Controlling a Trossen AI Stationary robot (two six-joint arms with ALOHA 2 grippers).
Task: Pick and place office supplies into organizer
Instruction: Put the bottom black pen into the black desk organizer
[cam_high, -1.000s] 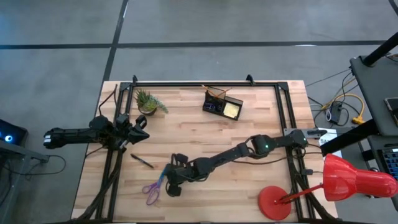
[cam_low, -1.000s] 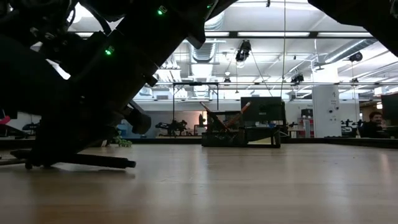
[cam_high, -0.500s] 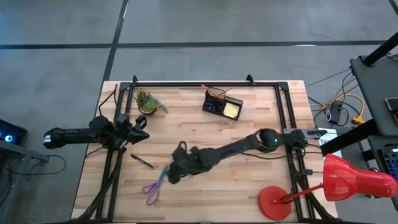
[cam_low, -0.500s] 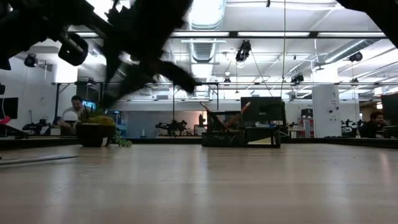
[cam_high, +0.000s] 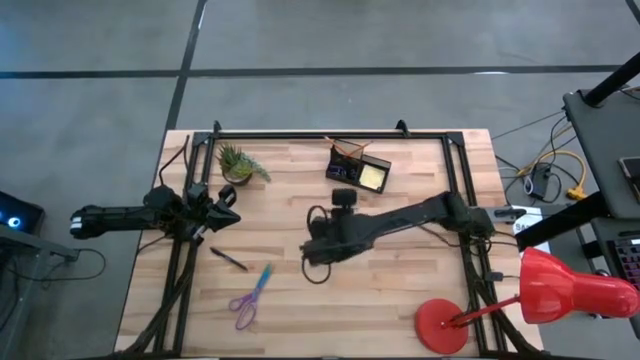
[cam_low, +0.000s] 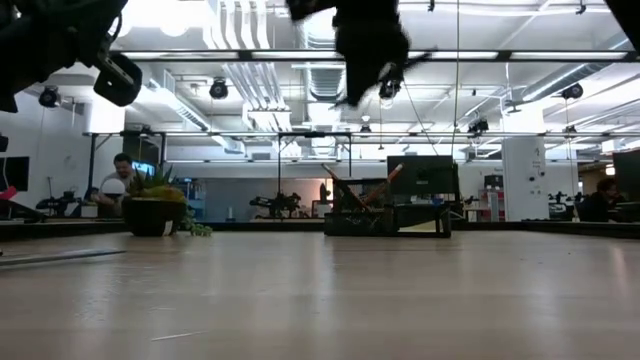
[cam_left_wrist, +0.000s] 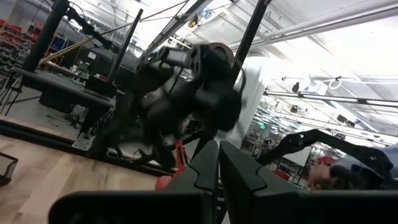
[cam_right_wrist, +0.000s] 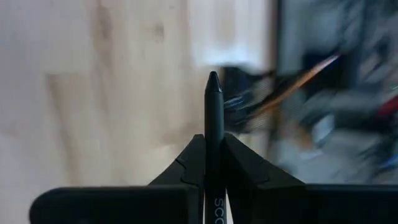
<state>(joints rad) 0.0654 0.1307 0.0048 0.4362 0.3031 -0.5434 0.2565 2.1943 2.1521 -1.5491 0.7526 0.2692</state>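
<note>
Right tool (cam_right_wrist: 213, 163): clamped on a thin black pen (cam_right_wrist: 212, 118), pen tip pointing forward past the fingertips; in the high view, above the middle of the table, below and left of the organizer, not touching it.
Right arm (cam_high: 400, 217): stretched from the table's right edge toward the centre.
Left tool (cam_left_wrist: 219, 167): fingers pressed together, nothing between them; parked at the table's left edge, just below the potted plant.
Organizer (cam_high: 358, 169): black, boxy, near the back edge of the table at centre; orange pencils (cam_high: 340, 149) sticking up from its taller section, yellow sticky-note pad (cam_high: 373, 178) in its low tray.
Organizer, low view (cam_low: 388, 215): far across the table, pencils leaning out of the top.
Scissors (cam_high: 244, 304): purple handles, flat on the table toward the front left, blades pointing up-right.
Second black pen (cam_high: 229, 259): flat on the table, left of the scissors, apart from them.
Potted plant (cam_high: 236, 165): green, back left of the table, well apart from the organizer.
Red lamp (cam_high: 520, 298): round base on the table's front right corner, shade hanging beyond the right edge.
Table (cam_high: 400, 290): light wood planks, black frame rails along the back and sides.
Background, low view: a person (cam_low: 121, 179) seated behind the plant.
</note>
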